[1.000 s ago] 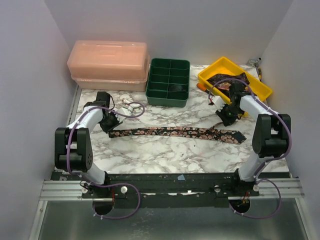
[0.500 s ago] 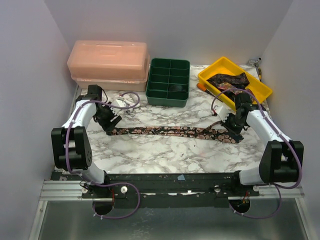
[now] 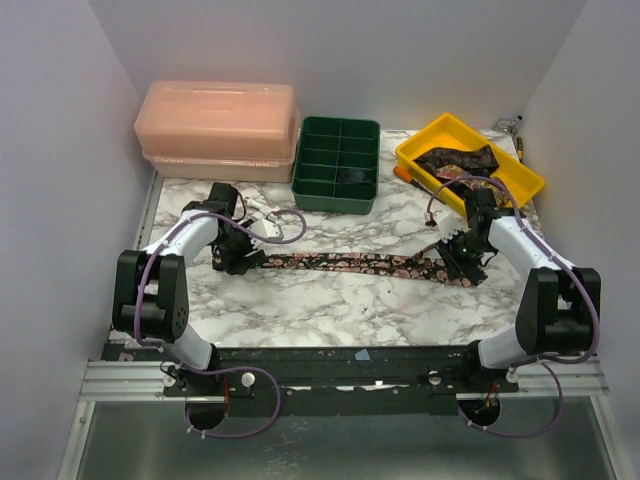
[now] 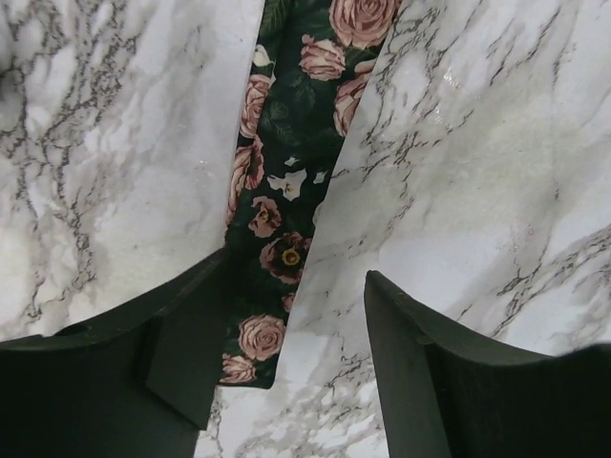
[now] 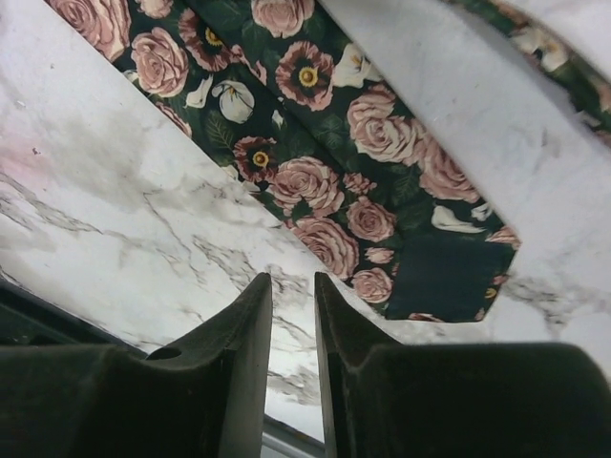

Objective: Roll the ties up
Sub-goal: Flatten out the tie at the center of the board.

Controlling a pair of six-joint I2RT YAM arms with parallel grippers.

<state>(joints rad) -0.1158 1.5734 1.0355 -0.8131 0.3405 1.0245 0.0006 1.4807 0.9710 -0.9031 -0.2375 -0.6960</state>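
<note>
Tie (image 3: 350,263): laid flat and lengthwise across the table (image 3: 330,305), running from the left gripper to the right gripper; dark fabric with pink roses.
Tie, left end (image 4: 286,181): the narrow end is seen between the fingers of the left gripper, close against the left-hand finger (image 4: 191,353).
Tie, right end (image 5: 315,172): the end with a plain dark patch is seen flat on the marble, just ahead of the right gripper.
Left gripper (image 3: 240,258): lowered over the tie's end; the fingers are spread wide and nothing is pinched.
Right gripper (image 3: 462,262): lowered at the tie's other end; the fingers are parted only by a narrow gap, through which bare marble is seen.
Other ties (image 3: 455,160): bunched in the yellow bin (image 3: 425,140), at the far right.
Green tray (image 3: 310,190): placed at the far centre.
Pink box (image 3: 215,125): placed at the far left.
</note>
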